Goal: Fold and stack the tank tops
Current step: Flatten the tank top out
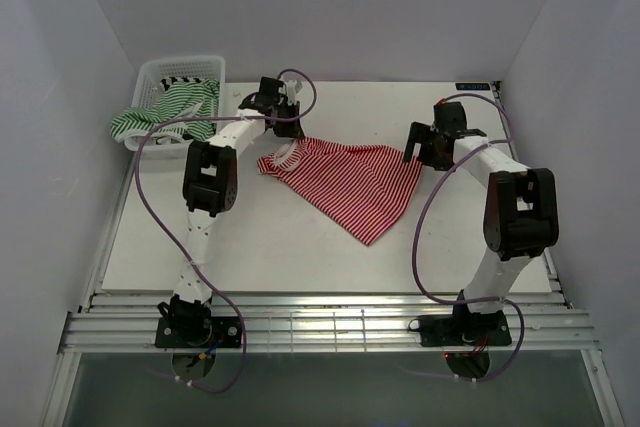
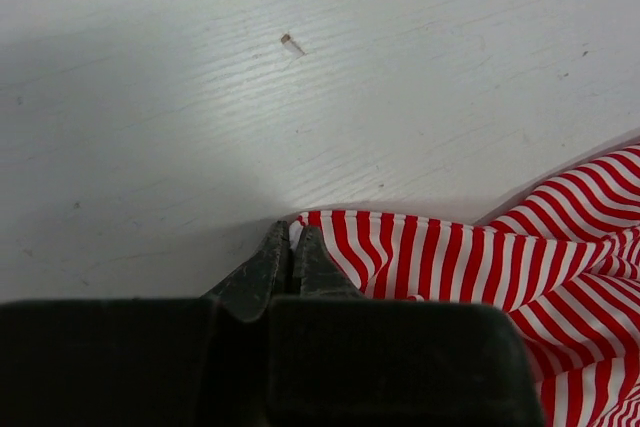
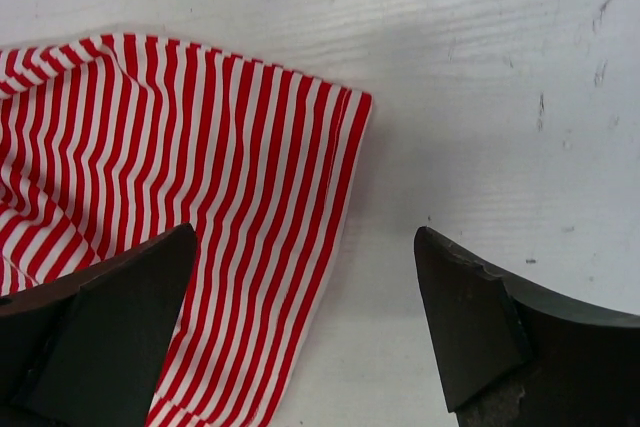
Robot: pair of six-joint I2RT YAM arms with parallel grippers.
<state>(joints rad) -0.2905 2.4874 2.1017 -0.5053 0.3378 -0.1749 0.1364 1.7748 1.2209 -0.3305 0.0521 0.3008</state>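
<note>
Room: plain pale walls on three sides of the top view, cut off by the upper frame edge.

White table, faintly grained and scuffed, filling mid-frame. Slatted rail along its lower edge, carrying both arm bases.

Red-and-white tank top at centre frame, lying on the table. Bunched at its upper-left end, tapering to a point at lower centre. Shown only in part in both wrist views.

White mesh basket in the upper left of the top view, at the table's far corner. Green-and-white tank top draped over the near rim, partly inside, partly hanging out, and crossed by the purple cable of the left arm. Black-and-white tank top barely visible inside the basket, mostly covered by the green one. Shape not readable.

Left gripper at the upper-left end of the red-and-white tank top. Fingers pressed together on the very edge of the hem, with a pale sliver of fabric in the slit. Finger bases hidden behind black housing along the bottom of the left wrist view.

Right gripper at the top's right-hand corner, jaws wide apart and straddling the fabric edge. Left-frame finger over striped cloth, the other over bare table. Contact with the cloth not determinable.

Small brown speck on the table, upper centre of the left wrist view.
</note>
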